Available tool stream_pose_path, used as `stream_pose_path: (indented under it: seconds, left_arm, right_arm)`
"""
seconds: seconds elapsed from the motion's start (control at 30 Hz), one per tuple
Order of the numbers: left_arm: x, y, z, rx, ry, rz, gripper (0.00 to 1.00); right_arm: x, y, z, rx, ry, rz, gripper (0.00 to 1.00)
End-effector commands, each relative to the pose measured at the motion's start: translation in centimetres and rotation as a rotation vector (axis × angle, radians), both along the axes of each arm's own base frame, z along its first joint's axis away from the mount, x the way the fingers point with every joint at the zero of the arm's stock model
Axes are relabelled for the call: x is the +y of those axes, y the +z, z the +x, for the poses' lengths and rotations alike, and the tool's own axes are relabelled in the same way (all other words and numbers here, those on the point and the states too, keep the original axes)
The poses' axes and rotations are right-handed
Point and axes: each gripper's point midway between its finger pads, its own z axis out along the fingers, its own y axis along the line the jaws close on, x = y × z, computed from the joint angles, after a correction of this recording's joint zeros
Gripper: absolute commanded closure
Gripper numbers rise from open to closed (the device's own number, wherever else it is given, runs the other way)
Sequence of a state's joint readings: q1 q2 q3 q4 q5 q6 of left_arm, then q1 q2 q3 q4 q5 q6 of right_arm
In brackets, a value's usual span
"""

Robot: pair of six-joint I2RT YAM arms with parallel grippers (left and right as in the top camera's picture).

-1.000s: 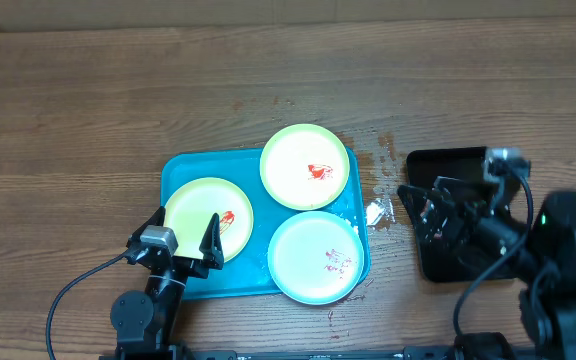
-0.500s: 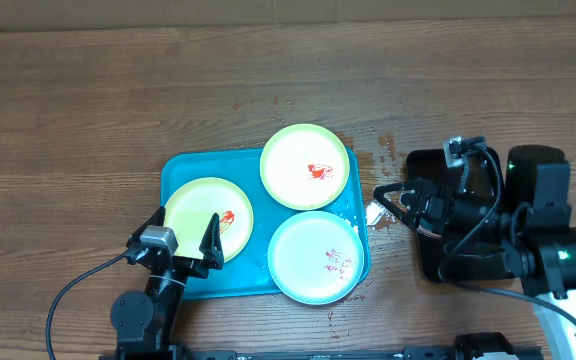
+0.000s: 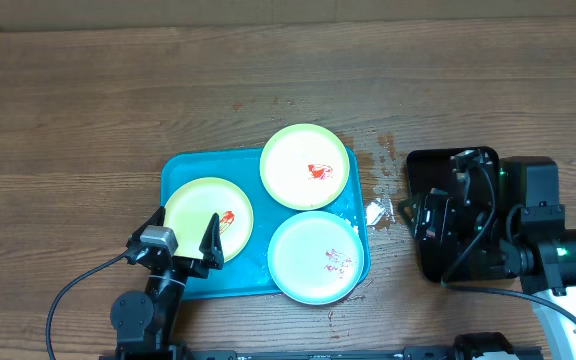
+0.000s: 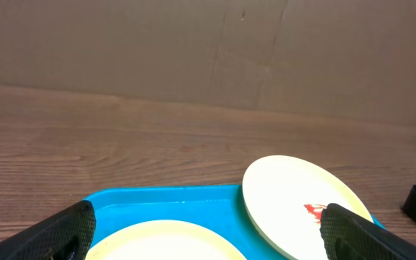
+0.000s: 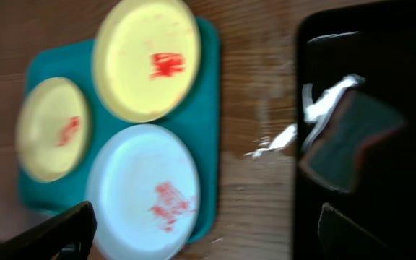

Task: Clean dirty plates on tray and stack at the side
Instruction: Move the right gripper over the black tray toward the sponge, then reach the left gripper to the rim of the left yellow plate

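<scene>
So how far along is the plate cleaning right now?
Nothing looks finished. The left yellow-green plate, the upper yellow-green plate and the light-blue plate all lie on the tray with red smears, none stacked beside it. In hand: the right gripper is open at the black tray, where what looks like a sponge lies; the left gripper is open by the left plate. Left: wiping and stacking all three.

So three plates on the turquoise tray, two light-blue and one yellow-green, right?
No, the colours are swapped. On the turquoise tray, the back plate and the left plate are yellow-green; only the front plate is light-blue. The overhead view shows it.
</scene>
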State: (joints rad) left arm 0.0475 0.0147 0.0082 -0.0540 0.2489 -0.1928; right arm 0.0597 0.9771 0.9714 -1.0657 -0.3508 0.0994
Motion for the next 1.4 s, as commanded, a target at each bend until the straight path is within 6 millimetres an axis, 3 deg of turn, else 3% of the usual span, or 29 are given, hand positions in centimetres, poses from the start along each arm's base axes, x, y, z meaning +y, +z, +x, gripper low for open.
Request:
stream_pose_path:
  seconds: [0.0,0.13,0.37,0.6,0.77,0.9,1.1,1.23,1.37]
  left_arm:
    - [0.3,0.0,0.0,-0.003,0.015,-0.012,0.0]
    - [0.3,0.0,0.0,-0.003,0.015,-0.012,0.0]
    - [0.3,0.0,0.0,-0.003,0.015,-0.012,0.0]
    - [1.8,0.4,0.2,-0.021,0.103,0.017,0.0]
    - [-0.5,0.7,-0.2,-0.023,-0.032,-0.018,0.0]
    - [-0.1,0.7,-0.3,0.029,-0.006,-0.003,0.0]
    - [1.4,3.7,0.3,0.109,0.074,0.06,0.0]
    - [1.6,6.1,2.1,0.228,0.073,0.057,0.0]
    - [1.5,6.8,4.6,0.442,0.065,0.028,0.0]
  right_arm:
    - [-3.7,0.5,1.7,-0.085,-0.092,-0.211,0.0]
    - [-3.3,1.3,2.8,-0.139,-0.085,-0.185,0.0]
    - [-1.3,1.4,2.0,-0.116,-0.017,-0.087,0.0]
    - [0.2,1.7,1.5,-0.11,0.037,-0.009,0.0]
    - [2.0,2.5,1.0,-0.122,0.123,0.077,0.0]
    - [1.9,2.2,1.3,-0.121,0.122,0.067,0.0]
    - [2.0,1.3,1.7,-0.079,0.122,0.07,0.0]
    - [2.0,0.5,2.0,-0.046,0.121,0.071,0.0]
    - [2.0,0.1,1.9,-0.018,0.111,0.076,0.0]
